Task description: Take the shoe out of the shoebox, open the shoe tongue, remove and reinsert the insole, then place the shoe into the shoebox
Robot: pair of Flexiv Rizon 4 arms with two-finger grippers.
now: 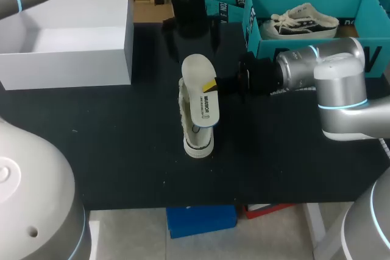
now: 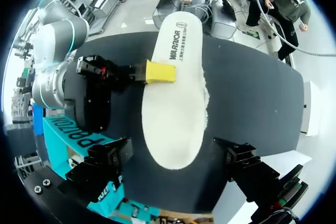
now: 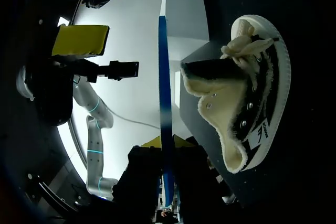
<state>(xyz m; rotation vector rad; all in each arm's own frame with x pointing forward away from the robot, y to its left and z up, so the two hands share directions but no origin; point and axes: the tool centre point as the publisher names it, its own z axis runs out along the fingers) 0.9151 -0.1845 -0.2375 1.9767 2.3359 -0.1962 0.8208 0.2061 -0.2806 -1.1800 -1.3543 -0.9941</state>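
Note:
A white fleece-lined shoe [image 1: 196, 141] lies on the black table [image 1: 122, 150], with its lining and laces showing in the right wrist view [image 3: 247, 103]. Over it hangs the cream insole [image 1: 198, 86], tilted with its blue underside partly showing. My right gripper [image 1: 211, 83] is shut on the insole's edge from the right side. In the right wrist view the insole [image 3: 164, 77] is edge-on between that gripper's yellow tips [image 3: 164, 142]. My left gripper [image 2: 176, 166] hangs open above the insole [image 2: 176, 119], its fingers on either side of one end without touching. Most of the shoe is hidden under the insole there.
An open white box [image 1: 67, 47] stands at the back left of the table. A teal shoebox [image 1: 253, 16] at the back right holds another shoe [image 1: 301, 22]. My right arm [image 1: 329, 71] lies just in front of that box.

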